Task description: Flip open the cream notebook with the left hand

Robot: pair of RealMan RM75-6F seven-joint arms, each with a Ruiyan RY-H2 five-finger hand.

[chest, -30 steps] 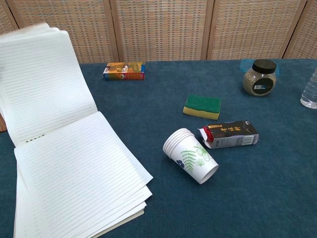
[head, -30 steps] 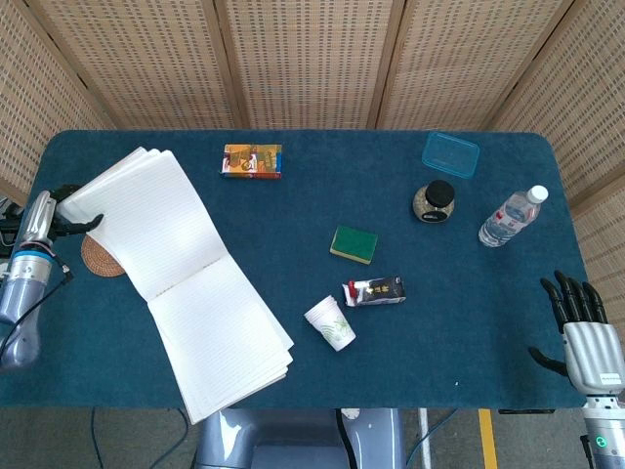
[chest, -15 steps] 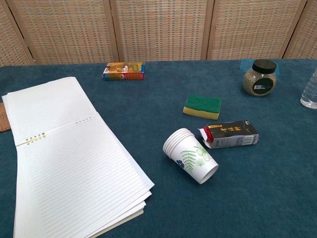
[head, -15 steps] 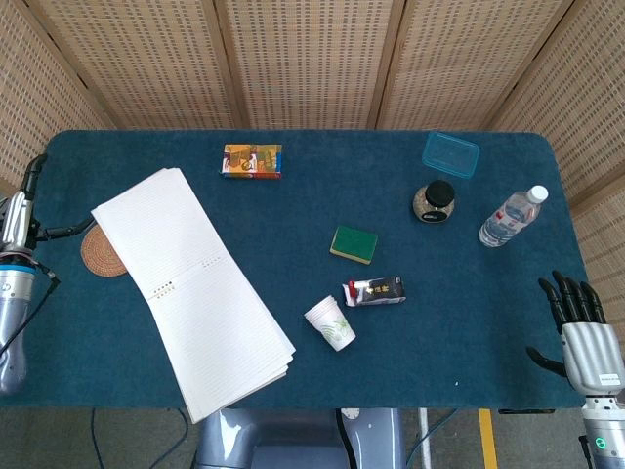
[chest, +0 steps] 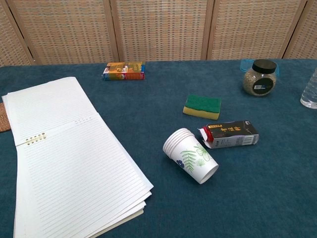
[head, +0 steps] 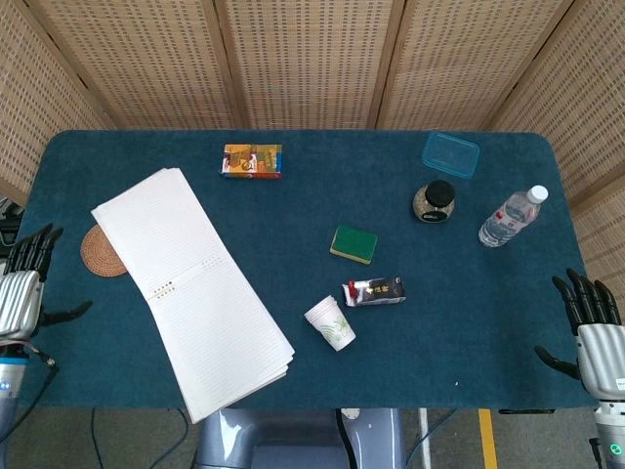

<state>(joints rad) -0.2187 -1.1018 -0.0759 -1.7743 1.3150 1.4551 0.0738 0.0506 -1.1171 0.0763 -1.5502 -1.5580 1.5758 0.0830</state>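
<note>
Near the table's [head: 293, 147] left edge, the open notebook [head: 190, 283] lies flat; left hand [head: 21, 293] hovers beside it, fingers apparently spread, empty.

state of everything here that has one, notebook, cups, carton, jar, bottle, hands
cream notebook: open, lying flat
paper cup stack: tipped on its side
black carton: on its side, end flap open
jar: upright, lid on
water bottle: capped
left hand: empty, fingers apart
right hand: empty, fingers apart

Coaster [head: 99, 254] half under notebook [head: 190, 288]; bottle [chest: 310, 89] cut by chest-view edge.
</note>
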